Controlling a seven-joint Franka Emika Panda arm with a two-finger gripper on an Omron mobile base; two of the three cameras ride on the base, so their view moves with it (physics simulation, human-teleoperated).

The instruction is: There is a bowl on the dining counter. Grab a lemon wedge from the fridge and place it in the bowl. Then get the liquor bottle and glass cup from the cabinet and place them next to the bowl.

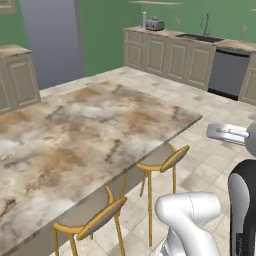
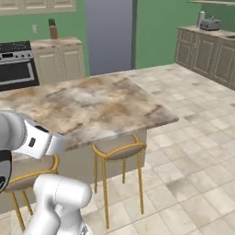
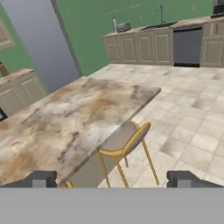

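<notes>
Your gripper [image 3: 111, 178] has its fingers spread wide with nothing between them, held up short of the dining counter [image 1: 75, 130]. You look to be at the first step, fetching the lemon wedge, so your next move is driving to the fridge. You have two stools [image 1: 162, 162] on the near side.

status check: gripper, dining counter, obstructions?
Gripper open, holding nothing. Dining counter ahead, its visible stretch bare. Yellow-framed stools tucked along its near edge.
</notes>
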